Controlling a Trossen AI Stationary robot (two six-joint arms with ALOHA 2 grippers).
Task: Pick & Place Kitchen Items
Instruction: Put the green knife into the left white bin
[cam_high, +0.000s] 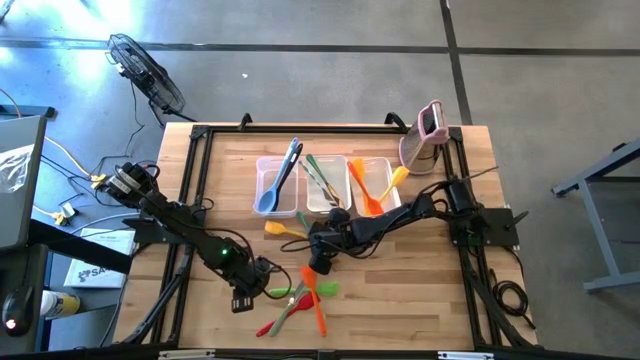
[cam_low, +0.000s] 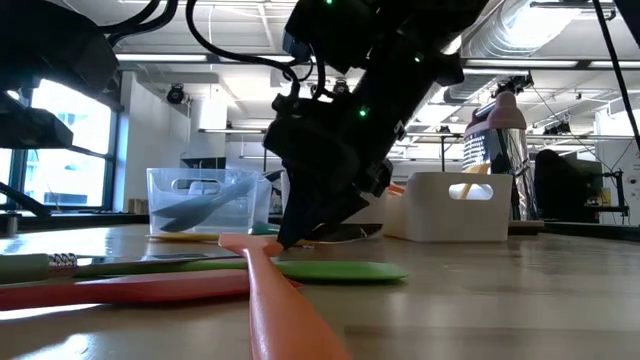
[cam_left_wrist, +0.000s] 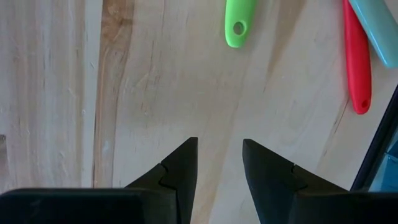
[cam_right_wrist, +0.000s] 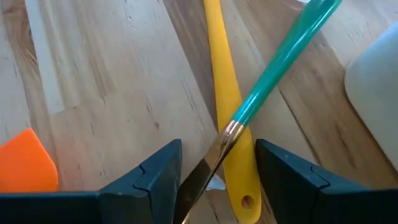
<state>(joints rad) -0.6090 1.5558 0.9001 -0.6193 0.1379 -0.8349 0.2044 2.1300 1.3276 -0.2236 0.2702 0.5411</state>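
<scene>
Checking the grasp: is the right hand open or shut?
Open: in its wrist view the right hand straddles the yellow spatula and teal tool, fingers apart.

One clear plastic tub and two white ones sit side by side at the far middle of the wooden table (cam_high: 420, 300). A pink-and-white upright gadget (cam_high: 425, 135) stands near the far right corner (just beside the rightmost tub). On the grey floor beyond the table's left corner lies a black fan (cam_high: 145, 72).
</scene>
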